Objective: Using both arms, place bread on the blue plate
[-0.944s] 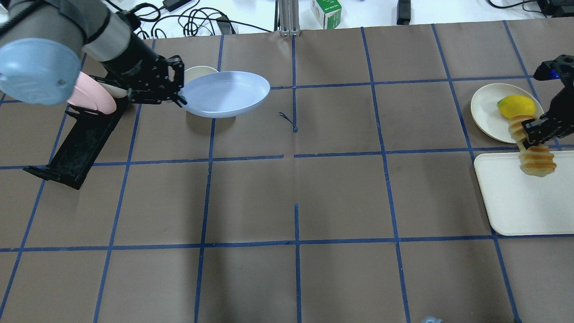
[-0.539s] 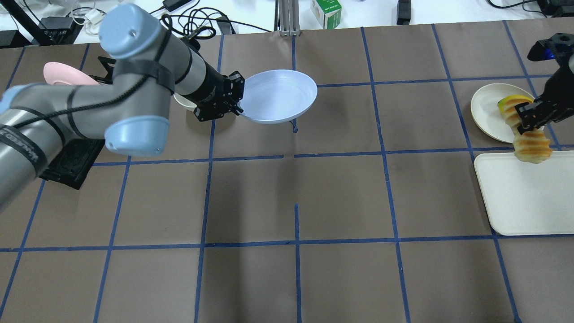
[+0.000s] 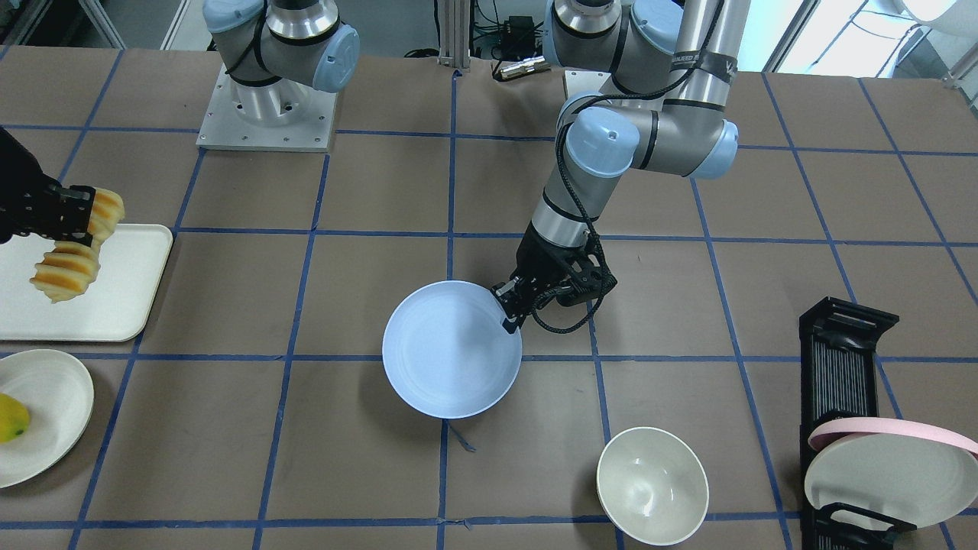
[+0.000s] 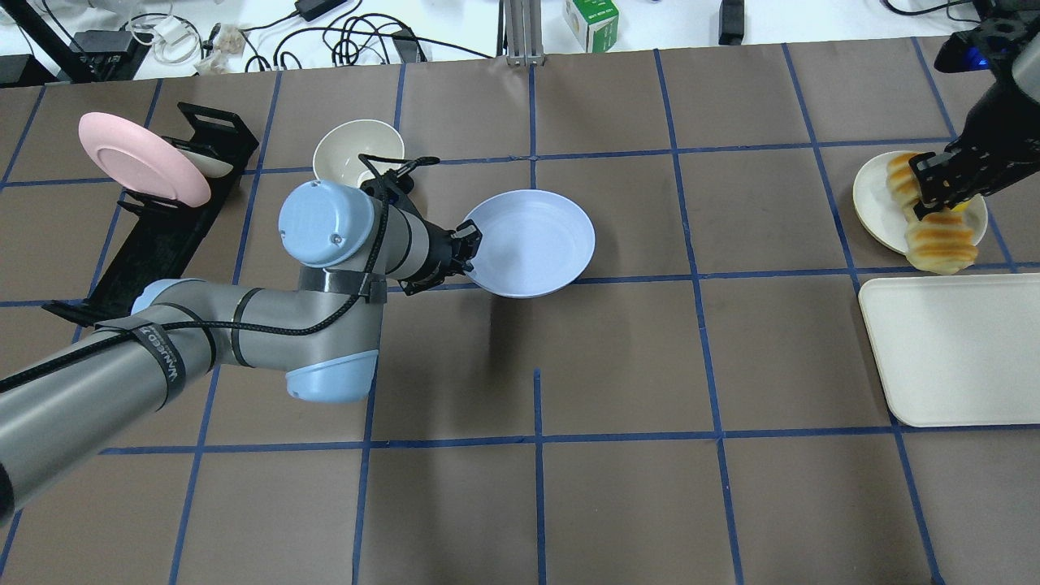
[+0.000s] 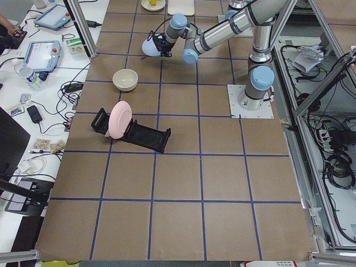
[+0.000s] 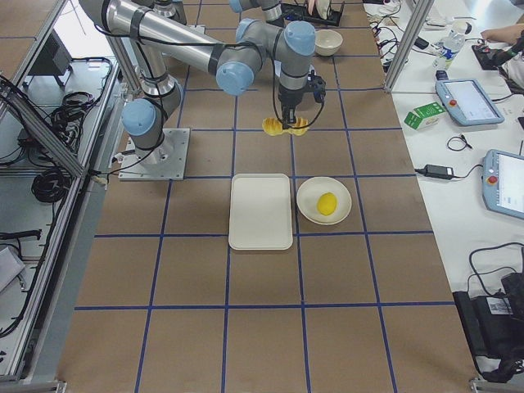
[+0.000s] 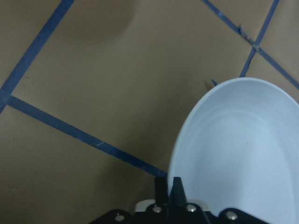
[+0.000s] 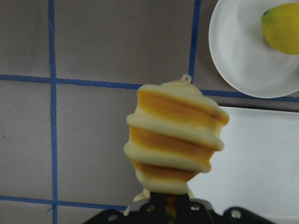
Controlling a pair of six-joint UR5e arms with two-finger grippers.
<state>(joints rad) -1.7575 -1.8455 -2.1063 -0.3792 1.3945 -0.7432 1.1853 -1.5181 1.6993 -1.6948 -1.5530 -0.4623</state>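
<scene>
The right gripper (image 4: 926, 197) is clamped across the middle of the bread (image 4: 942, 244) — the loaf is held aloft, both ends bulging out past the jaws. It likely handles as light and soft, so a mid-length hold suits it. The left gripper (image 4: 469, 246) pinches the near rim of the blue plate (image 4: 536, 240), which lies ahead of it. The right wrist points straight down — the left wrist slants downward.
</scene>
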